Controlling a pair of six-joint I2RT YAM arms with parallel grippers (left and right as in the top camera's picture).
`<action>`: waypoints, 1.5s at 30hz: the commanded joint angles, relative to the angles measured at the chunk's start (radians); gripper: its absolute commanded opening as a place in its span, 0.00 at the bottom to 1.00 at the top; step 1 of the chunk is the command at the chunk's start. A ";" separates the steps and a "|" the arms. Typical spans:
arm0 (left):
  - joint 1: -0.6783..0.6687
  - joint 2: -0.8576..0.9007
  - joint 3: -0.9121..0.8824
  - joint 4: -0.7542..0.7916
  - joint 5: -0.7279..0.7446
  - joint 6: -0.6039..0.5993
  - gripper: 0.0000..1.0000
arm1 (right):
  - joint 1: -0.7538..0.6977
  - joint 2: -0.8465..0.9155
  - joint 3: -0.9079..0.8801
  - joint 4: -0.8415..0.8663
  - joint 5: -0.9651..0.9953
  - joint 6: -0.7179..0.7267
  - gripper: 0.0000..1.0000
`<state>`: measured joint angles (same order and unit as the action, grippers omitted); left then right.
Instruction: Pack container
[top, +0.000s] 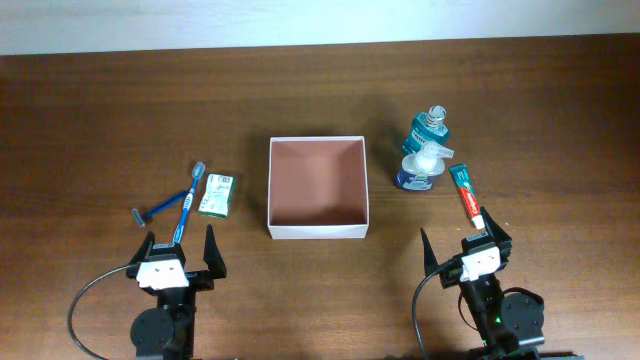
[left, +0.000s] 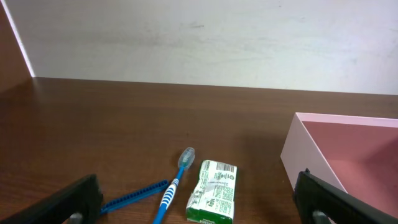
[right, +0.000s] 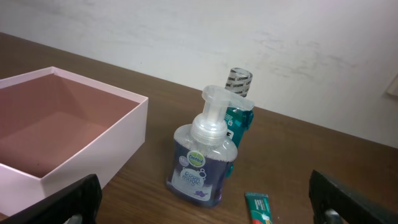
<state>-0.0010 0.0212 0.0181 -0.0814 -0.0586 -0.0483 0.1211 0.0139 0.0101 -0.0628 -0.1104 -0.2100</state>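
Showing container (top: 318, 231) whole overhead, corners from wrists

— The box (top: 318, 231)?
— White walls, reddish-brown floor.
— The rest?
— Blue toothbrush (top: 187, 205), blue razor (top: 160, 208), green-and-white packet (top: 216, 194), teal mouthwash (top: 431, 128), red-and-green tube (top: 465, 192), dark wood-grain table (top: 100, 120).

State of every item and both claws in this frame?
container, open-topped, empty
pump bottle, upright
mouthwash bottle, upright, capped
toothpaste tube, lying flat
toothbrush, lying flat
razor, lying flat
green packet, lying flat
left claw, open, empty
right claw, open, empty
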 joint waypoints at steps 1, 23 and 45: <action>-0.006 -0.010 -0.009 0.003 0.011 0.012 0.99 | -0.006 -0.010 -0.005 -0.005 -0.002 0.000 0.98; -0.006 -0.010 -0.009 0.003 0.011 0.012 0.99 | -0.006 -0.010 -0.005 -0.005 -0.002 0.000 0.98; -0.008 -0.010 -0.001 0.100 0.541 -0.030 0.99 | -0.006 -0.010 -0.005 -0.005 -0.002 0.000 0.98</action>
<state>-0.0040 0.0212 0.0174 0.0051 0.2855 -0.0685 0.1211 0.0139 0.0101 -0.0628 -0.1104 -0.2100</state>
